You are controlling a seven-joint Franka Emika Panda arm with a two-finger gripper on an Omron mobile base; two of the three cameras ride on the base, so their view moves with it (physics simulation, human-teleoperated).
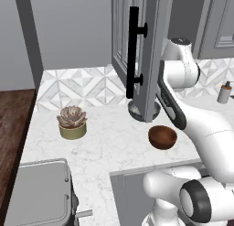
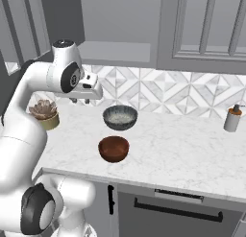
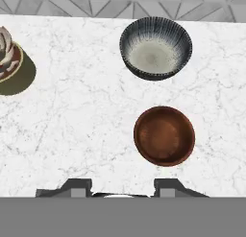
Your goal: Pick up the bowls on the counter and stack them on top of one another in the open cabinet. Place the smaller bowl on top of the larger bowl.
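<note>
A: What lies on the counter [image 2: 182, 149]?

B: White marble with grey veins, under a triangle-patterned backsplash [image 2: 168, 94]. The brown bowl [image 2: 114, 148] sits near the front edge, the grey bowl [image 2: 120, 117] just behind it, apart. A succulent pot [image 2: 44, 113] stands far left, a soap dispenser [image 2: 233, 118] far right.

A: And the gripper [image 2: 80, 100]?

B: It hangs above the counter, left of the bowls, its fingers spread and holding nothing. The cabinet [image 1: 137, 51] door stands open over the grey bowl.
</note>
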